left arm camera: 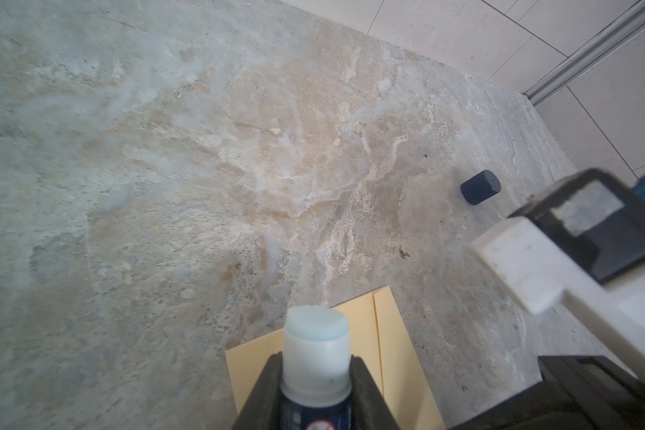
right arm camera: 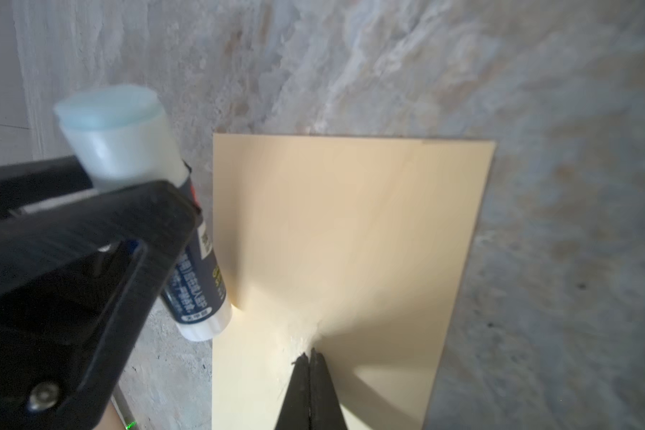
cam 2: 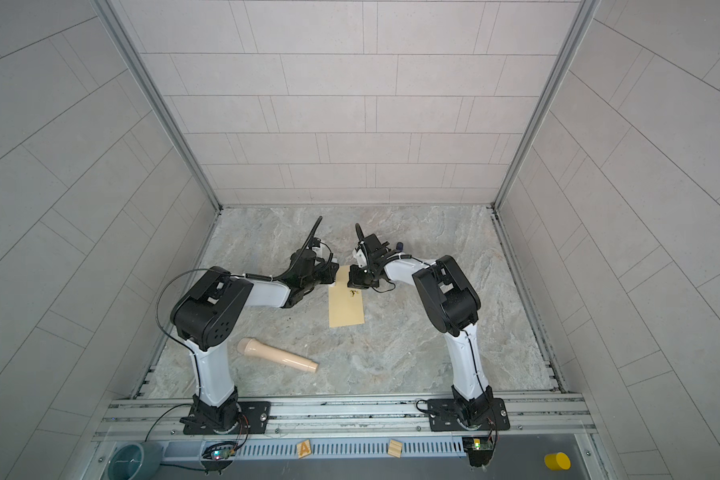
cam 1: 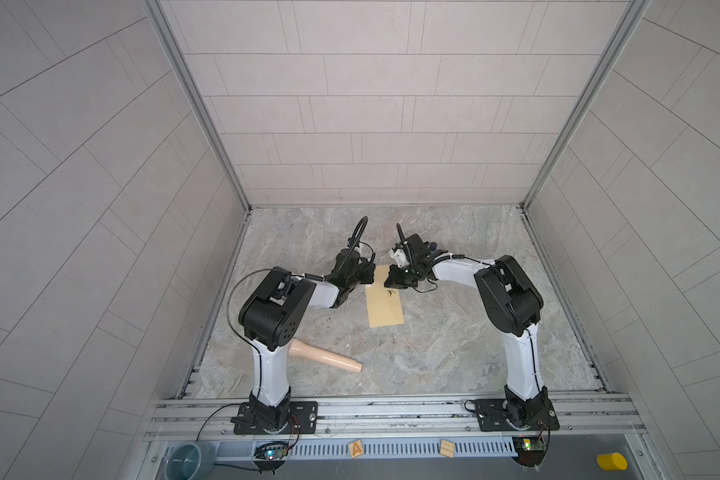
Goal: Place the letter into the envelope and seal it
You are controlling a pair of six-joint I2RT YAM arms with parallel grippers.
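Note:
The tan envelope (cam 1: 385,305) (cam 2: 346,307) lies lengthwise mid-table, with a small dark mark on it. Its far end runs between the two grippers. My left gripper (cam 1: 368,277) (left arm camera: 315,359) is shut on an uncapped glue stick (left arm camera: 315,350) (right arm camera: 127,149), at the envelope's (left arm camera: 391,342) left edge. My right gripper (cam 1: 391,282) (right arm camera: 309,353) is shut, its tips touching the envelope (right arm camera: 350,223), where the paper puckers. The letter shows in no view.
A dark blue cap (left arm camera: 480,187) (cam 1: 433,246) stands on the marble beyond the right wrist. A beige cone-shaped piece (cam 1: 325,357) lies near the left arm's base. Wooden blocks (cam 1: 356,449), a grey-blue bowl (cam 1: 188,459) and a yellow cylinder (cam 1: 611,461) sit on the front ledge.

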